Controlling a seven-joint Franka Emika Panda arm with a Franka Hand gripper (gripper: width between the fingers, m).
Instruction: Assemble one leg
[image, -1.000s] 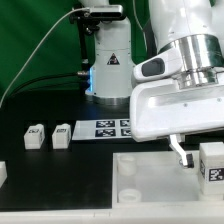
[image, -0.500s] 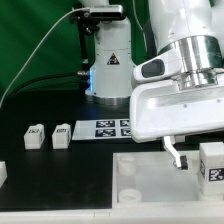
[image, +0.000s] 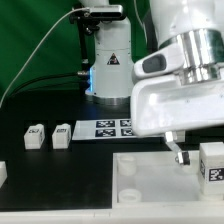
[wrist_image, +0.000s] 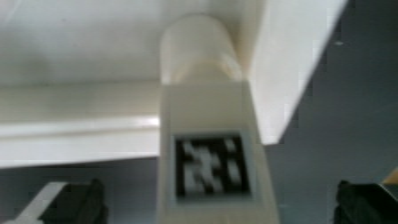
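A white square-section leg with a black-and-white tag stands on the large white panel at the exterior view's right. My gripper hangs just over it, with one dark fingertip showing to the leg's left. In the wrist view the leg lies centred between my gripper's two fingertips, which stand wide apart and clear of its sides. The gripper is open. Two more legs lie on the black table at the left.
The marker board lies behind the panel. A white column with a tag stands at the back. Another small white part sits at the left edge. The panel fills much of the wrist view.
The hand has risen a little over the leg. The leg and the other parts have not moved.
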